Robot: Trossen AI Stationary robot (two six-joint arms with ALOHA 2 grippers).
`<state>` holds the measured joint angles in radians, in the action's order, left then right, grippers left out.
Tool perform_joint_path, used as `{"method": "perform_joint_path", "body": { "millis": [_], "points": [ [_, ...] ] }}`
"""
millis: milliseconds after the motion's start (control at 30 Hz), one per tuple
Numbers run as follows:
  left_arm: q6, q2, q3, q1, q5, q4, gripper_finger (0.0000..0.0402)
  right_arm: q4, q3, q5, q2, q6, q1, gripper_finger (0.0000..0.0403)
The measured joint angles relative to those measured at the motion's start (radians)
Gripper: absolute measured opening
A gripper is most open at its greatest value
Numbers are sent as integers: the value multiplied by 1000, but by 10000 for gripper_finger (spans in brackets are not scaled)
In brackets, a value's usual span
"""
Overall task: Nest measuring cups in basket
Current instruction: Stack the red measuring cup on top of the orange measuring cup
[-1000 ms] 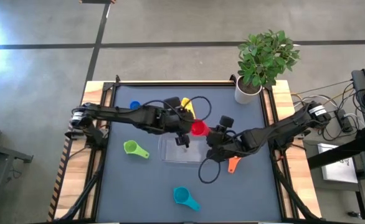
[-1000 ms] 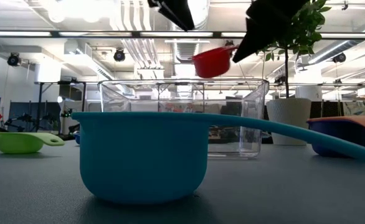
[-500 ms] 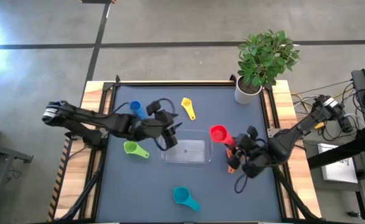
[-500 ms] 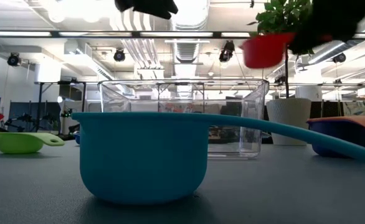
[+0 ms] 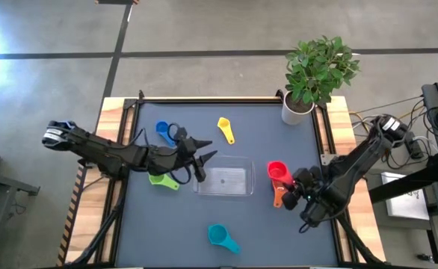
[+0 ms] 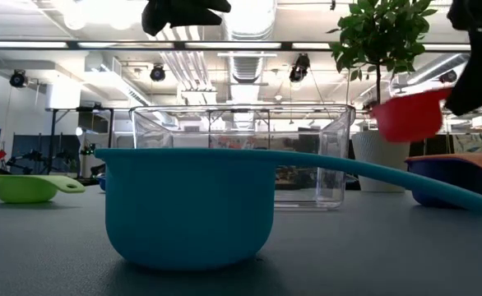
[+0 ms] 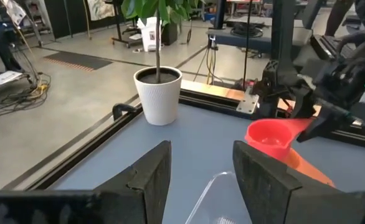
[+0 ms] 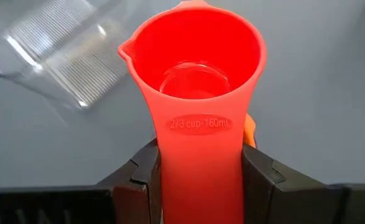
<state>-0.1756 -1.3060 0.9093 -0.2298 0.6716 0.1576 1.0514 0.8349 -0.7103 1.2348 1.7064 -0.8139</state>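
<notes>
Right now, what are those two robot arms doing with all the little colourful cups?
The right gripper is holding the red cup by its handle, up in the air just beside the clear basket, over the orange cup. The left gripper is open and holds nothing, at the basket's other end. The basket looks empty, but the orange cup is already nested in a purple one. The green, blue, yellow and teal cups sit on the table.

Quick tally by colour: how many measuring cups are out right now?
red cup: 1
orange cup: 1
yellow cup: 1
blue cup: 1
green cup: 1
teal cup: 1
purple cup: 1, seen only in the low view
Total: 7 cups
</notes>
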Motion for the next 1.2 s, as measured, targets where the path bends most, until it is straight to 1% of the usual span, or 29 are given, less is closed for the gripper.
{"method": "perform_joint_path", "body": {
  "millis": [167, 367, 500, 900, 1000, 1200],
  "points": [
    [1, 0, 0, 1, 0, -1, 155, 13, 4, 59, 44, 36, -2, 131],
    [9, 0, 0, 0, 0, 0, 155, 22, 4, 87, 57, 72, -4, 135],
    [10, -1, 0, 0, -1, -1, 155, 21, 4, 112, 57, 51, -4, 138],
    [9, -1, 0, 0, -2, -2, 155, -2, 5, 177, 56, 28, -4, 214],
    [9, -1, 0, 0, -2, -3, 155, -15, 14, 189, 56, 8, -4, 223],
    [9, -11, -1, 0, -2, -2, 155, -16, 69, 186, 56, -50, -4, 226]
  ]
}}
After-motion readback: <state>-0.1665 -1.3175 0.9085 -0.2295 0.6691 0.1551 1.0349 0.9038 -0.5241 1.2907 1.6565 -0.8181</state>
